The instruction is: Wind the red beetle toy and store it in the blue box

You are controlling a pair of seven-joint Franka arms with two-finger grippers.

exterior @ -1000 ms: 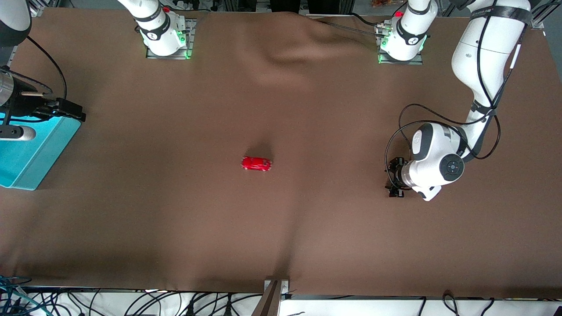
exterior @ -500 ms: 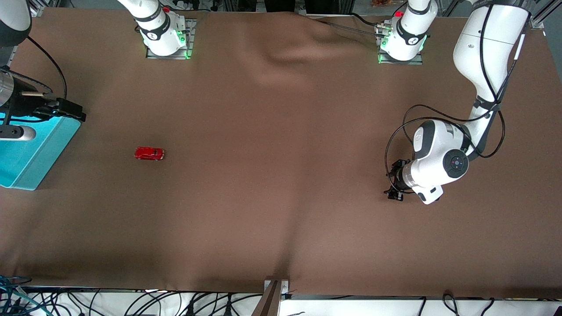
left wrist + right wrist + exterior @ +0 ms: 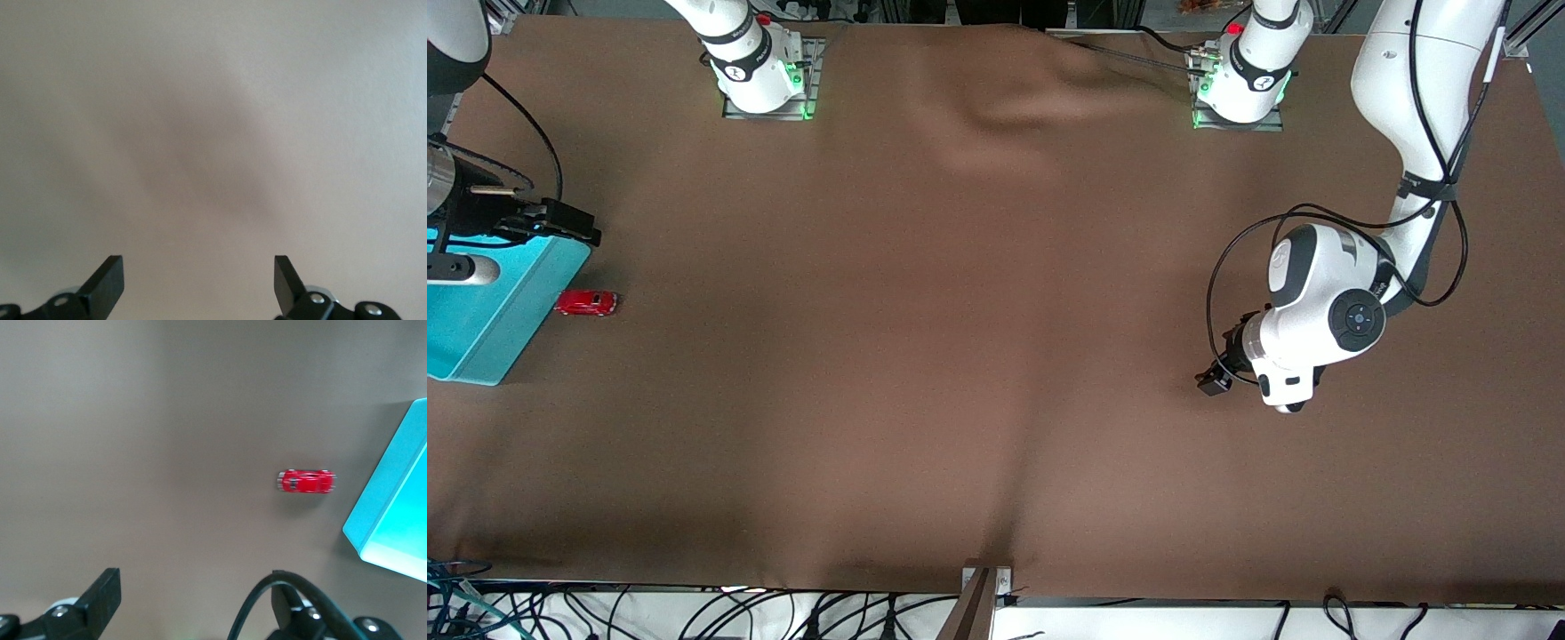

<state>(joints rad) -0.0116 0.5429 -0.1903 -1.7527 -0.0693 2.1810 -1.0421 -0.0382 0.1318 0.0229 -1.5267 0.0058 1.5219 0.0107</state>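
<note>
The red beetle toy (image 3: 587, 303) stands on the brown cloth close beside the blue box (image 3: 489, 311), at the right arm's end of the table. In the right wrist view the red beetle toy (image 3: 306, 481) has a narrow gap to the corner of the blue box (image 3: 393, 513). My right gripper (image 3: 193, 579) hangs open and empty over the cloth by that box. My left gripper (image 3: 1214, 380) is at the left arm's end of the table, low over bare cloth. In its wrist view the left gripper (image 3: 198, 263) is open with nothing between its fingers.
A brown cloth (image 3: 996, 356) covers the whole table, with a raised fold (image 3: 1032, 107) between the two arm bases. A black cable (image 3: 267, 607) loops across the right wrist view. Cables hang along the table edge nearest the front camera (image 3: 694, 613).
The red beetle toy has rolled from the middle of the table to the blue box at the right arm's end. The left arm's hand has shifted slightly. The right arm has stayed still.
</note>
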